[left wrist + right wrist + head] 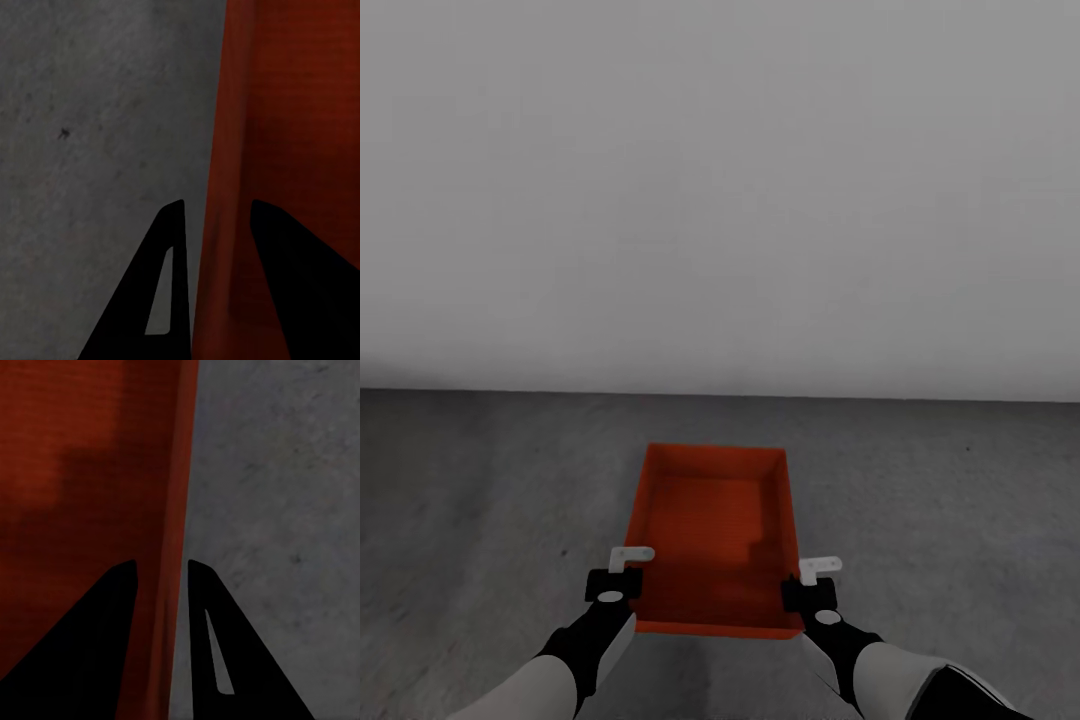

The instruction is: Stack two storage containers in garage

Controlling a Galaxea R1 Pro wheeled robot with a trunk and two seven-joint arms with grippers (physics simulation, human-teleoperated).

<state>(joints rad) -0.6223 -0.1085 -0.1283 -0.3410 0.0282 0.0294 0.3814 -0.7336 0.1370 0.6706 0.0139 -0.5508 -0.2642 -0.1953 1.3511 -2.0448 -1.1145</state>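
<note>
From the head camera I look at a bare room: a plain pale grey wall (720,190) fills the upper half of the frame, and the grey mottled floor (480,500) takes the lower half. One orange-red container (715,530) sits low in the middle of the frame, open side up, nothing in it, its long axis running away from me toward the wall. My left gripper (622,575) is at its near left corner and my right gripper (812,583) at its near right corner, both arms coming up from the bottom edge. I cannot tell whether the container rests on the floor or hangs just above it.

On the left wrist camera, the two dark fingers (161,292) straddle the container (292,150) wall, one over the floor (90,150), one on the red side. A gap shows between them, and I cannot tell if they pinch the wall.

On the right wrist camera, the fingers (217,652) sit close on either side of the container (82,495) wall, clamped on it as far as I see, with floor (285,472) on the outer side.
</note>
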